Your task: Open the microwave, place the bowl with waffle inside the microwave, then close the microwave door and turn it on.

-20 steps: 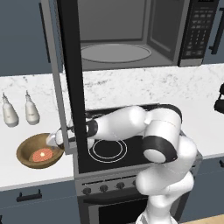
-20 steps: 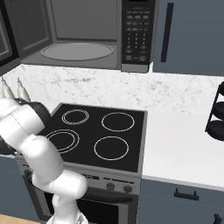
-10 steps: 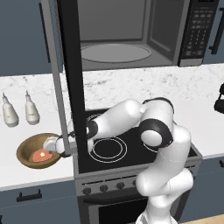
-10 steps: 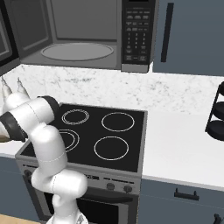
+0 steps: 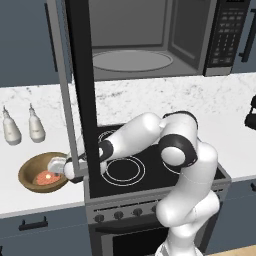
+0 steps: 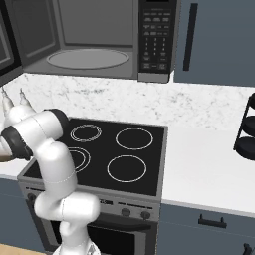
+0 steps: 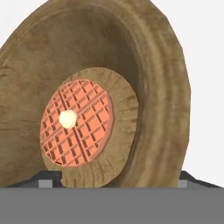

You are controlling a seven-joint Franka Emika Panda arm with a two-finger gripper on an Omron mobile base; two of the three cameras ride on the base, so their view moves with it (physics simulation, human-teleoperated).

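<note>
The microwave (image 5: 150, 40) hangs open above the stove, with its grey inside and glass turntable (image 6: 87, 59) bare. The microwave door (image 5: 80, 85) stands swung out to the left, seen edge-on, and hides part of my forearm. Left of the stove, the brown wooden bowl (image 5: 31, 172) rests on the white counter, holding the reddish waffle (image 5: 45, 177). My gripper (image 5: 55, 166) is open just over the bowl's right rim. In the hand view the bowl (image 7: 144, 65) and waffle (image 7: 76, 124) sit very close, and my fingertips (image 7: 49, 178) stand wide apart on either side of the near rim.
Two small bottles (image 5: 11, 131) stand at the back of the counter behind the bowl. The black stovetop (image 6: 112, 154) lies under my arm. A black tiered stand (image 6: 246, 129) is on the right counter. The keypad (image 6: 155, 37) is on the microwave's right side.
My arm has shifted slightly lower, keeping the open gripper at the bowl's right rim. The bowl has not moved.
</note>
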